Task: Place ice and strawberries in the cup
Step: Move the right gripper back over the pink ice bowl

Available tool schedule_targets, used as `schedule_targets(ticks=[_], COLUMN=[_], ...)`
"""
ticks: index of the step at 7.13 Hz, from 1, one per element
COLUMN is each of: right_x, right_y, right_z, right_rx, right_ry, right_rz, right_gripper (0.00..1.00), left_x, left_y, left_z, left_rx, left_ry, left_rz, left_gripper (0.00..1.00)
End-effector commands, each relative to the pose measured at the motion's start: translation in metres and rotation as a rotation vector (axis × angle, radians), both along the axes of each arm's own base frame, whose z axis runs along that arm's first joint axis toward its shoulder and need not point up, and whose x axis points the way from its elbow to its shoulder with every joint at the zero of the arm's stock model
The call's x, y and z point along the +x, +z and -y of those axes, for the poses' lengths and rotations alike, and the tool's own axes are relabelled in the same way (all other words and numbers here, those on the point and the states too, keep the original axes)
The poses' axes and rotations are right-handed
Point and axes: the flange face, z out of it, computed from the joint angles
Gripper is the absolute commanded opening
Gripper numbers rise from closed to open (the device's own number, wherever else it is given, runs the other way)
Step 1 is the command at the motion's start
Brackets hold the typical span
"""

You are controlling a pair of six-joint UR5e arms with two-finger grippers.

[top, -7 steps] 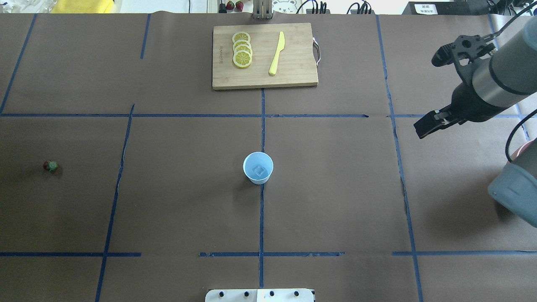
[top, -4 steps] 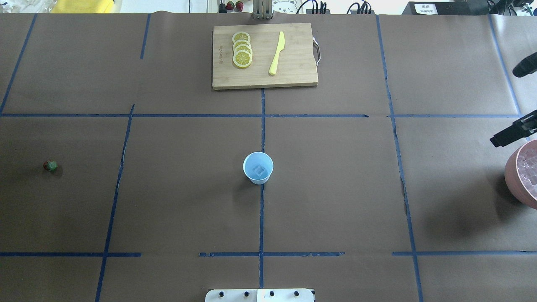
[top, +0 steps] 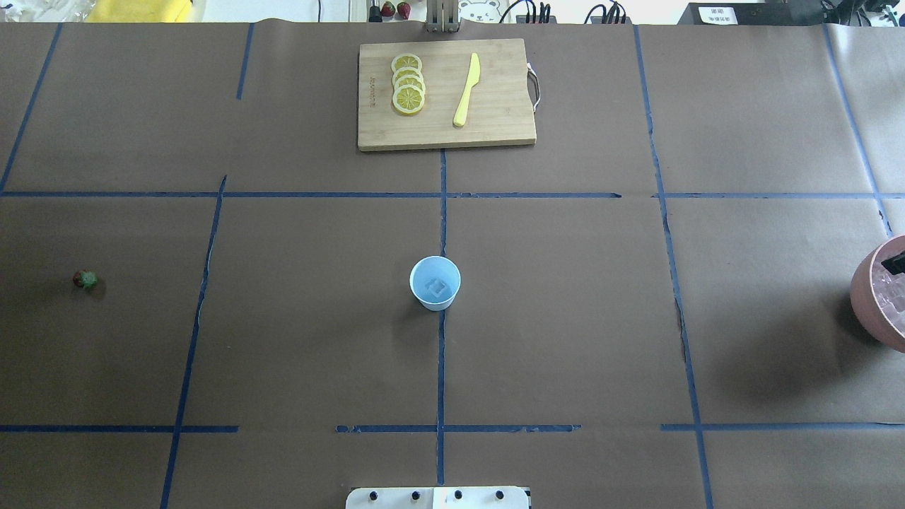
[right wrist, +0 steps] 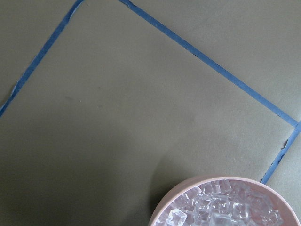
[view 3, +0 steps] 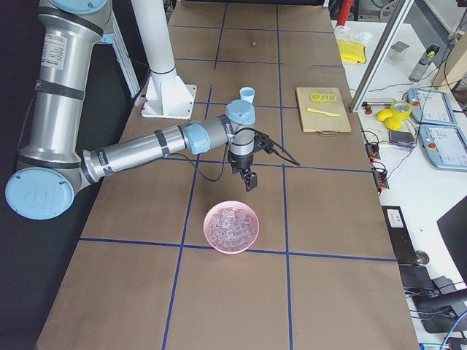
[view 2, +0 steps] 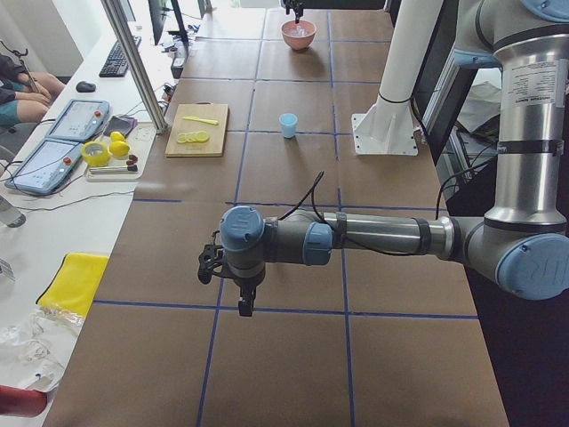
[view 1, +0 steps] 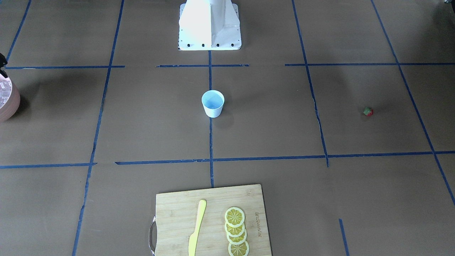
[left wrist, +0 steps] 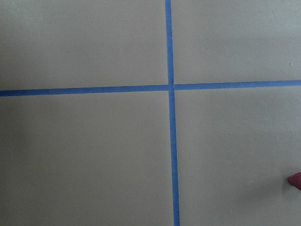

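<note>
The cup (top: 435, 283) stands upright mid-surface (top: 565, 318), on a blue tape line (top: 440, 367), with 1 cube (top: 438, 286) lying on its pale blue bottom. The strawberry (top: 85, 280) sits on the brown paper far out on the robot's left, well apart from the cup, green cap towards the cup. The rest of the ice (right wrist: 211, 209) is heaped in a pink bowl (top: 875, 300) at the robot's right end. The right gripper (top: 895, 263) hangs over the bowl's far rim – only a black sliver of it shows from overhead, and I cannot tell whether its fingers are spread or pressed together. Its wrist camera looks down on the bowl's edge and bare paper. The left gripper (view 2: 242, 295) points down above a tape crossing near the left end, clear of the surface; it shows only in the side view, so I cannot tell its state either. A red sliver of the strawberry sits at the right edge of the left wrist view. At the far side lies a wooden board (top: 445, 134) with 4 overlapping lemon slices (top: 408, 85) and, beside them, 1 yellow knife (top: 466, 90).
</note>
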Motion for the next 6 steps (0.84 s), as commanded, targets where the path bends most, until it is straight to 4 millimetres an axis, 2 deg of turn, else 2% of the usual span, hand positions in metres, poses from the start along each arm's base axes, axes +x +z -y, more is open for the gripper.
schedule_targets(ticks=[1,4,6], right_x=[0.006,0.006,0.004], right_y=[0.044,0.072,0.084], right_z=[-0.014,-0.018,-0.019], right_rx=[0.018,0.024,0.023], right_ry=[-0.054,-0.126,-0.168], right_rz=[-0.005,-0.011,-0.002], right_gripper=[0.91,0.82,0.73], left_x=[0.000,0.000,0.000], left_y=[0.001,-0.001,-0.002], left_z=[0.000,0.000,0.000], left_rx=[-0.001,0.003,0.006], left_ry=[0.000,0.001,0.001], left_rz=[-0.001,0.000,0.000], left_gripper=[1.00,1.00,1.00])
